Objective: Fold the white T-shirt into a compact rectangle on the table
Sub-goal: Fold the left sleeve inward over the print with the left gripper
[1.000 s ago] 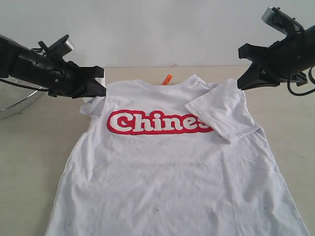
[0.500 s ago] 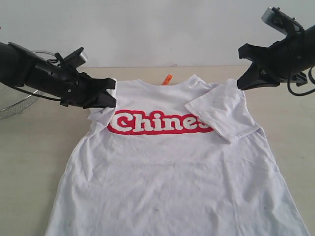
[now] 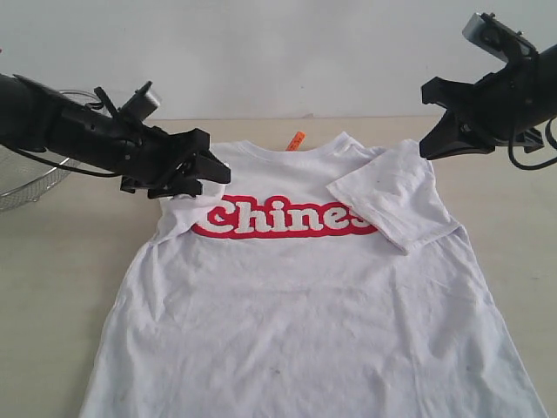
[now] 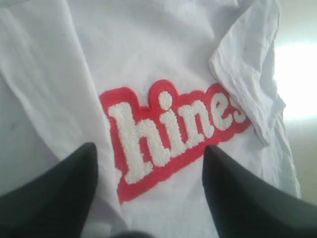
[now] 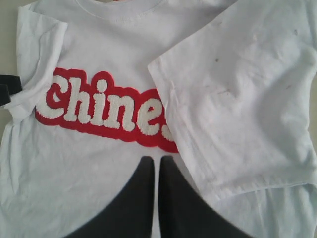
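White T-shirt (image 3: 305,313) lies flat, chest up, on table (image 3: 52,305), hem nearest. Right-side sleeve (image 3: 392,196) is folded in over the lettering's end. Left gripper (image 3: 216,157): jaws spread, empty, over bunched left sleeve. Right gripper (image 5: 157,166): pinched closed, empty, above far right shoulder.

The left hand (image 3: 213,161) drew the sleeve (image 3: 178,216) inward across the white T-shirt (image 3: 305,296) (jaws now apart).
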{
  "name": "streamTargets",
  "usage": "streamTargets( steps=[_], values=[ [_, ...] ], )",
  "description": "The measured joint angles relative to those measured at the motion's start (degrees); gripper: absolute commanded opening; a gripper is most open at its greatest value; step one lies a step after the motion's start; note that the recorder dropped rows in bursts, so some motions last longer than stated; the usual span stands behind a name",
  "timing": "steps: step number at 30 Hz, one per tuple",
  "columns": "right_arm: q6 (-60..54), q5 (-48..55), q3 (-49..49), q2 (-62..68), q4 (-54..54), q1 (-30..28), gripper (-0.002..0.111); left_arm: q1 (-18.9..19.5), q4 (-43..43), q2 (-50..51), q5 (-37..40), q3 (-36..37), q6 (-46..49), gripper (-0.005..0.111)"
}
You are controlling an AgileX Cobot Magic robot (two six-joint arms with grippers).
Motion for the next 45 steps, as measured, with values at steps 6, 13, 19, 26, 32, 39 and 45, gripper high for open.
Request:
streamTargets(
  steps=[6, 13, 19, 26, 32, 39, 45],
  values=[
    [0.0, 0.1, 0.0, 0.0, 0.0, 0.0, 0.000, 0.9, -0.2, 0.0, 4.0, 0.0, -1.1, 0.052],
    [0.0, 0.1, 0.0, 0.0, 0.0, 0.0, 0.000, 0.5, -0.2, -0.1, 6.7, -0.1, -2.1, 0.044],
    [0.0, -0.6, 0.0, 0.0, 0.0, 0.0, 0.000, -1.6, -0.4, -0.1, 7.3, -0.1, -2.8, 0.042],
    [-0.1, -0.8, 0.0, 0.0, 0.0, 0.0, 0.000, -3.1, -0.4, -0.2, 7.3, -0.1, -3.4, 0.036],
    [-0.1, -0.5, 0.0, 0.0, 0.0, 0.0, 0.000, -0.5, 5.3, -3.8, 5.2, -0.1, -3.6, 0.015],
    [-0.1, 0.3, 0.0, 0.0, 0.0, 0.0, 0.000, 5.3, 10.3, -6.8, -2.3, -0.2, -3.8, 0.005],
    [-0.1, 0.3, 0.0, 0.0, 0.1, 0.0, 0.000, 5.2, 13.0, -3.3, -3.0, -0.2, -3.8, 0.005]
  ],
)
